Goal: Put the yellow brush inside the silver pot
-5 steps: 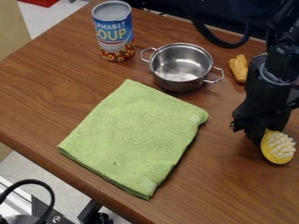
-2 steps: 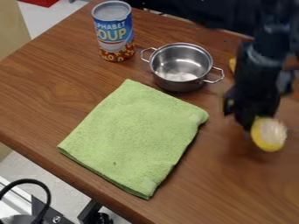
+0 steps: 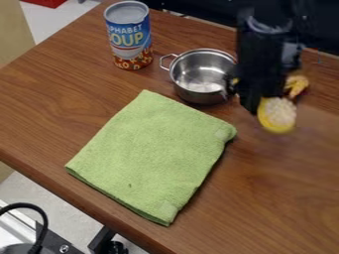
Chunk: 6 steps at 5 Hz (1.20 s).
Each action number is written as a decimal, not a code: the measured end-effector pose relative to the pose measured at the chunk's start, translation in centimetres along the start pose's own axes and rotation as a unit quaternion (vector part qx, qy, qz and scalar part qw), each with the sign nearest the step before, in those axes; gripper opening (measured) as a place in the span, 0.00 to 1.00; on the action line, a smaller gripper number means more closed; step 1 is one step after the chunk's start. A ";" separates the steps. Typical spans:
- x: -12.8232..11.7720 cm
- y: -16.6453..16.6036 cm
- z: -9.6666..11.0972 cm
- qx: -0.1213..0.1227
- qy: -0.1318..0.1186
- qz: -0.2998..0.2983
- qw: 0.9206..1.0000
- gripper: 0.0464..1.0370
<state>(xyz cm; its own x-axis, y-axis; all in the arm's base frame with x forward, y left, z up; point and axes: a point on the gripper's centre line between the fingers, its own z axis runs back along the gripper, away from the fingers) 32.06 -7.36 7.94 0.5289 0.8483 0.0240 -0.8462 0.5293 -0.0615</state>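
Note:
My black gripper [image 3: 253, 101] hangs just right of the silver pot, shut on the yellow brush [image 3: 277, 115]. The brush's round yellow head with pale bristles sticks out below the gripper, above the table; its handle is hidden by the gripper. Upright near the back of the table stands the silver pot [image 3: 202, 77], with nothing inside it. Its left handle shows, while the arm covers its right side.
A soup can [image 3: 129, 35] stands to the pot's left. The folded green cloth [image 3: 153, 156] lies in front of the pot. Behind the brush is a yellow-brown object [image 3: 297, 85] on the wooden table [image 3: 46, 106].
Gripper and brush have moved up and to the left in the view, from the table's right side to beside the pot. Pot, can and cloth have kept their places.

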 end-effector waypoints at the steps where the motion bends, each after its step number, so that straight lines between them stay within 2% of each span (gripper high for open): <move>1: 3.1 0.9 0.7 -0.005 -0.005 0.026 1.000 0.28; 2: 5.4 1.6 1.4 -0.014 -0.005 0.045 0.999 0.28; 3: 7.2 1.9 1.7 -0.019 -0.026 0.058 0.998 0.28; 5: 9.1 1.1 0.3 -0.012 -0.028 0.055 0.998 0.28; 6: 9.5 0.9 -0.8 0.001 -0.030 0.051 0.998 0.28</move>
<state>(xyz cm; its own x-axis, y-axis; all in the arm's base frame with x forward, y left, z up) 36.37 1.19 7.32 0.4360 0.8966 0.0781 -0.8951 0.4410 -0.0655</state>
